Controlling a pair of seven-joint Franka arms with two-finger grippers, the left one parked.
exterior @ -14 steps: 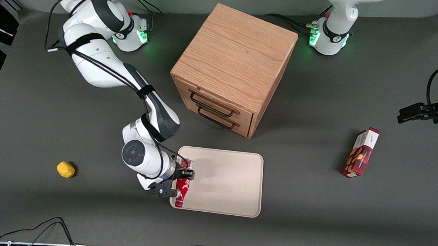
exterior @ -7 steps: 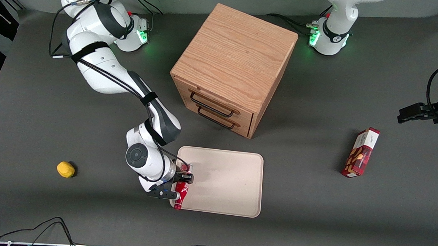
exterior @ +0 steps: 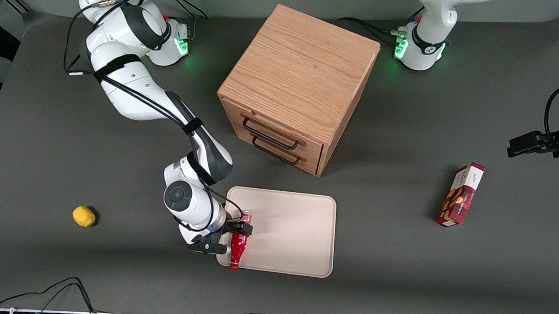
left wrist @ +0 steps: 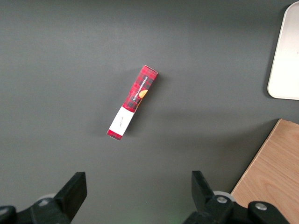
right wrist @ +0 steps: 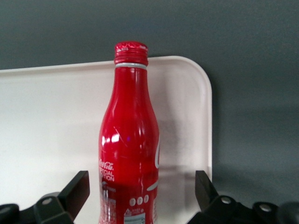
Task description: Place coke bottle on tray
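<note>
Red against the cream, the bottle [exterior: 237, 249] now lies low in the front view, near the middle of the frame, on the end of the tray [exterior: 294, 242] toward the working arm. Its cap reaches the rim nearest the front camera. Over the last second we have seen it shift a little farther in over the tray. In the right wrist view the bottle [right wrist: 131, 140] lies lengthwise on the tray [right wrist: 46, 116], cap at the rim. The pincer [right wrist: 140, 196] stands spread, a finger on each side with a clear gap to the red body. In the front view the pincer [exterior: 231, 235] hangs over the bottle's lower half. We judge the bottle let go and resting on the tray, so the placing looks all but done. What is left is to lift away without nudging it, since a round body so near the rim could roll or tip over the edge. Around it the table [exterior: 397, 275] carries a wooden cabinet [exterior: 301, 87] higher in the frame, farther from the camera than the tray. A snack box [exterior: 462, 195] lies toward the parked arm's end, and a yellow lump [exterior: 84, 216] toward the working arm's end. None of these is near enough to hinder a straight rise.
</note>
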